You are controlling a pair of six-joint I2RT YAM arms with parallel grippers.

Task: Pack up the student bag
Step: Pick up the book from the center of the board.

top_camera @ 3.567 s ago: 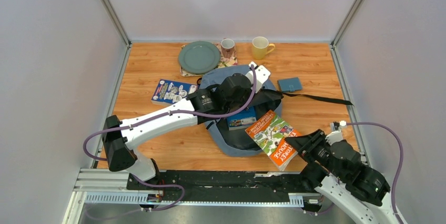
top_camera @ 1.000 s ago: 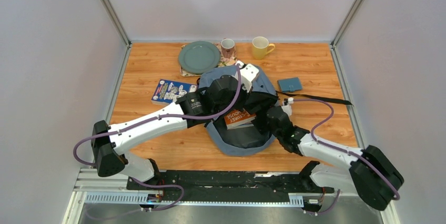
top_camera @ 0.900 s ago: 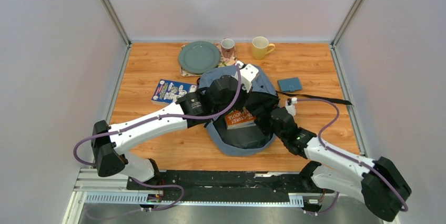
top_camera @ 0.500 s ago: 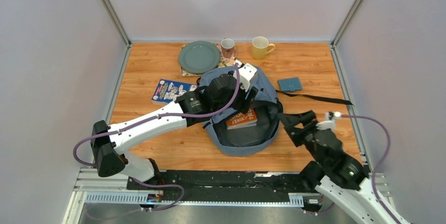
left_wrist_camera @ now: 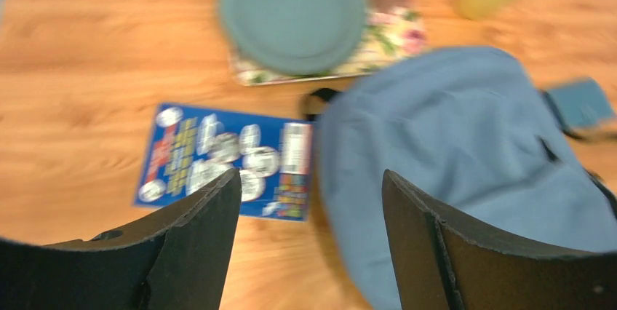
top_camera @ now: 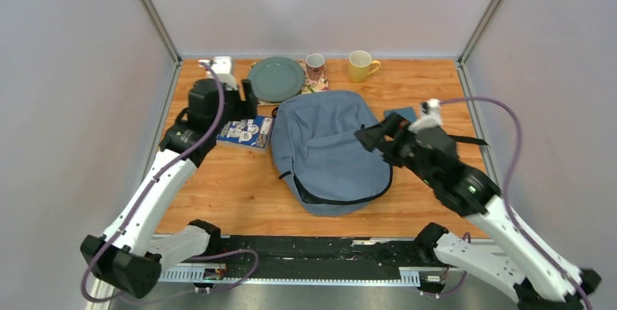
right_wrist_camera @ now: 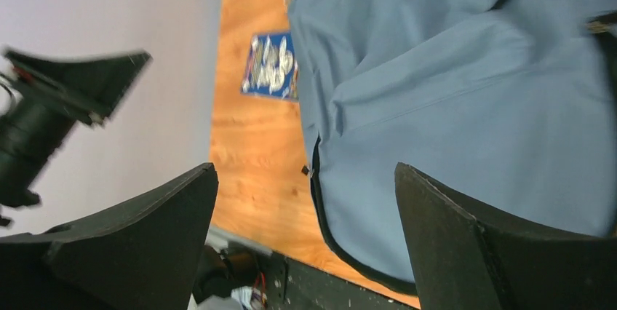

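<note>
Student bag (top_camera: 327, 151): grey-blue, lying flat at the middle of the table, flap down, black zipper trim curving round its near edge.

Right gripper (top_camera: 378, 134): above the bag's right edge, fingers spread wide, nothing held.

Left gripper (left_wrist_camera: 309, 175): above the blue book (top_camera: 245, 130) just left of the bag, fingers spread wide, nothing held.

Far edge: green plate (top_camera: 275, 78) on a floral mat (left_wrist_camera: 389, 33), small mug (top_camera: 314, 65), yellow mug (top_camera: 359, 65).

Right of bag: teal case (top_camera: 401, 114), black strap (top_camera: 466, 139).

Surface: wood-grain table (top_camera: 218, 193), enclosed by plain grey walls (top_camera: 73, 106).

Top view only: both mugs sharp, the strap.

Left wrist view: blurred, mat pattern legible.

Right wrist and top views: a small zipper pull (right_wrist_camera: 305, 170) at the bag's edge.
</note>
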